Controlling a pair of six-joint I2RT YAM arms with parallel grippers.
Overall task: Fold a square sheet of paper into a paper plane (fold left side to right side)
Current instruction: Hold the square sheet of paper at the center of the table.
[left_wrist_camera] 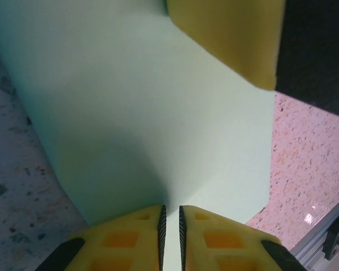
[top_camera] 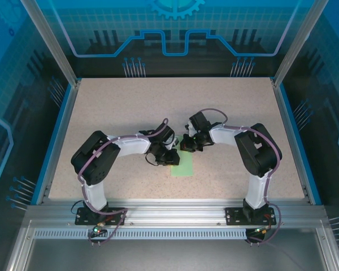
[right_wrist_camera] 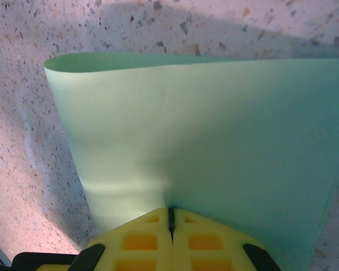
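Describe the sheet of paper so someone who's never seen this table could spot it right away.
Look at the speckled beige table, toward its front middle. There, between the left tool and right tool, sits the sheet of paper, pinched by the right one. It is the only pale mint-green thing there, plain and curled upward.

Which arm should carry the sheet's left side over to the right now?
Left, probably: left tool is part open over the sheet on its left side; right tool clamps another edge.

- Showing the square sheet of paper as pale mint-green, matte, unmarked.
- Lying near the front middle of the desk.
- Curling up off it in a soft, uncreased bend.
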